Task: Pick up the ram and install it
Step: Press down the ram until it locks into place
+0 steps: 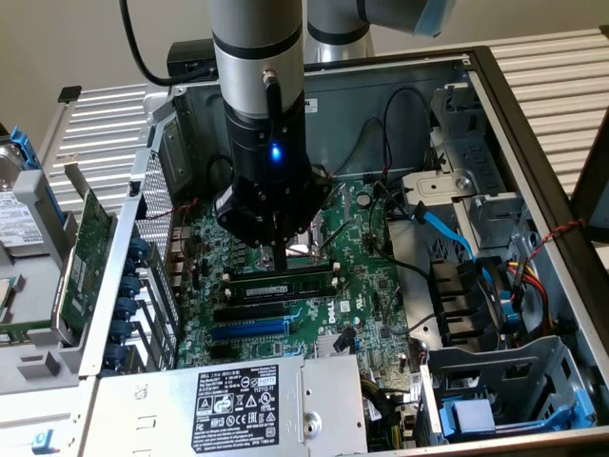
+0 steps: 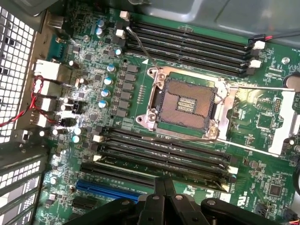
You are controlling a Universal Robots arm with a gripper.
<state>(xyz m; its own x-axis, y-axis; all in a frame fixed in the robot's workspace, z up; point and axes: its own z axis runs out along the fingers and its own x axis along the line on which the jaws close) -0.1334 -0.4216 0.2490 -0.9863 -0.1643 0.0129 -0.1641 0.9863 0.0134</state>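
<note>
DELL logo on motherboard [image 1: 366, 286]

exterior: high, angled down | wrist: close, straight down | shared: motherboard [image 1: 371, 276]

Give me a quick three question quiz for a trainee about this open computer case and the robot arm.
1. True or false: the pincer is shut.
2. What is the pincer nearest to: A) the memory stick on the green board, B) the blue cable, C) the power supply?
3. The square metal socket in the wrist view looks ____ (empty/filled).

Key: 1 true; 2 A; 3 empty.
</note>
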